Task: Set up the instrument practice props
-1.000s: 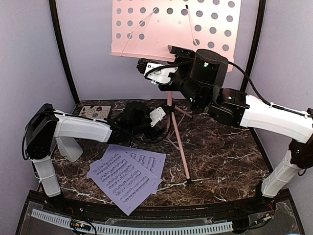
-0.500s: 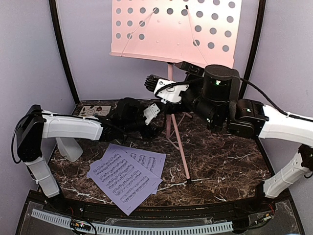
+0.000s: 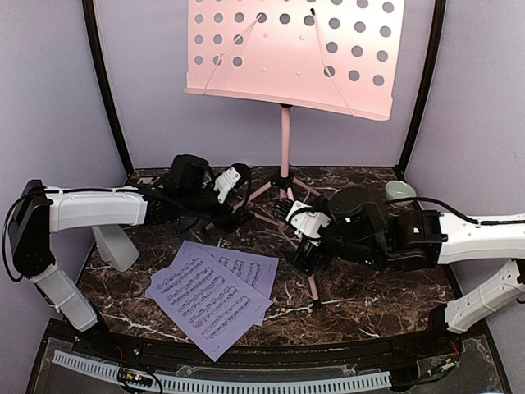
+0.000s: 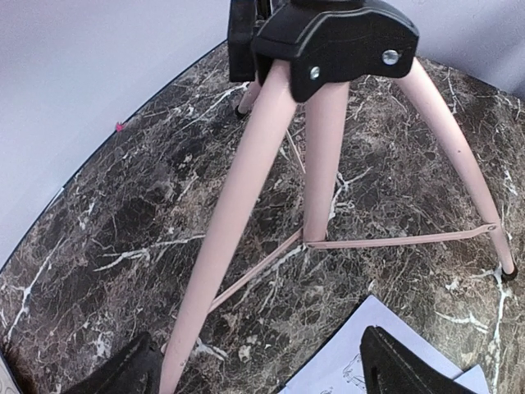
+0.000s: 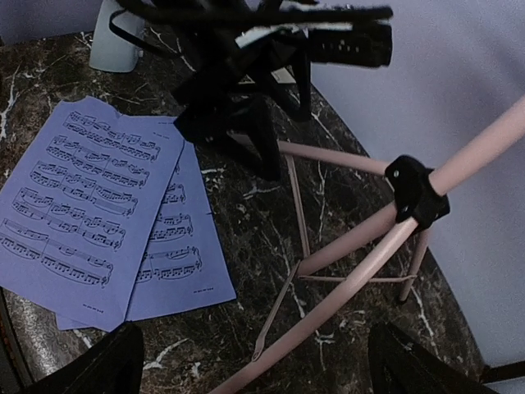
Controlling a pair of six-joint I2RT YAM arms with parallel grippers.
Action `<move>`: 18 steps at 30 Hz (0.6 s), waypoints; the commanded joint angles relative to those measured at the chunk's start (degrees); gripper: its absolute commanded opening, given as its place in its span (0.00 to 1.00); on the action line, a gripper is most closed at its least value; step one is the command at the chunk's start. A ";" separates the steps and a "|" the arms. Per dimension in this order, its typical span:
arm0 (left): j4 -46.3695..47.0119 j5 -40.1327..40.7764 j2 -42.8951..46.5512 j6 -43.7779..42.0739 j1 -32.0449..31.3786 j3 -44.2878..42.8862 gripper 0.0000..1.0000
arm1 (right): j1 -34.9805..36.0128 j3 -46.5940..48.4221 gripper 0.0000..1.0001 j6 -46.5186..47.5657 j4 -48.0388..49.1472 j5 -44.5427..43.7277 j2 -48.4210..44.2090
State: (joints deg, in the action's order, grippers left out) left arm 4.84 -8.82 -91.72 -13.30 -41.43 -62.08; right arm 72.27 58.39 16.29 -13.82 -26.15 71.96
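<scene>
- The right fingers (image 5: 102,365) were spread wide open and held nothing. A second before, they were up high by the bottom edge of the pink plate. Now they had come down low over the counter (image 3: 369,304).
- One pink leg of the music stand (image 3: 285,139) ran under the gap between the right fingers. I could not tell if it touched them.
- The left fingers (image 4: 123,373) were open and empty too. They had slid a little further to the left of the pole. A leg of the stand passed just beside one finger.
- The stand stood up straight on its own three legs, just past both sets of fingers, and nothing held it. I think the stand part of the job was done and the arms had let go.
- The pages (image 3: 209,295) lay flat on the counter, one on top of the other. They were to the left of the right fingers, and a corner showed right below the left fingers. I think they came next, to go up on the plate.
- The metronome (image 3: 115,246) sat back by the left arm's elbow, well apart from both sets of fingers.
- A small green bowl (image 3: 399,191) sat behind the right arm. It was not part of the job.
- The stand's legs and thin cross bars lay between the right fingers and the pages. The left arm's black wrist hung close by, so the arms could bump. The flat pages looked hard to pinch.
</scene>
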 commanded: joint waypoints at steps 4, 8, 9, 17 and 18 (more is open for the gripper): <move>-10.78 -11.95 -4.35 1.18 5.64 -8.97 0.86 | -11.83 -3.42 0.94 -22.61 2.06 15.67 0.68; -12.71 -13.07 -8.30 -1.06 5.83 -12.58 0.82 | -15.83 -2.92 0.92 -25.98 3.17 19.97 3.79; -12.75 -13.19 -9.09 -1.45 7.02 -13.10 0.81 | -16.70 -2.62 0.91 -26.73 3.32 20.37 4.77; -12.57 -14.73 -13.98 -1.03 7.59 -15.85 0.63 | -20.13 1.94 0.73 -29.59 2.50 19.22 12.22; -11.98 -13.76 -14.19 -0.50 7.58 -15.76 0.60 | -20.21 2.77 0.68 -29.65 2.10 18.24 13.22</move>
State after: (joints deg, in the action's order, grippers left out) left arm -6.66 -22.04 -105.41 -14.35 -34.13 -76.07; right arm 52.69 57.04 -11.22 -13.13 -6.63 82.74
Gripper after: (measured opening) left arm 0.643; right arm 0.745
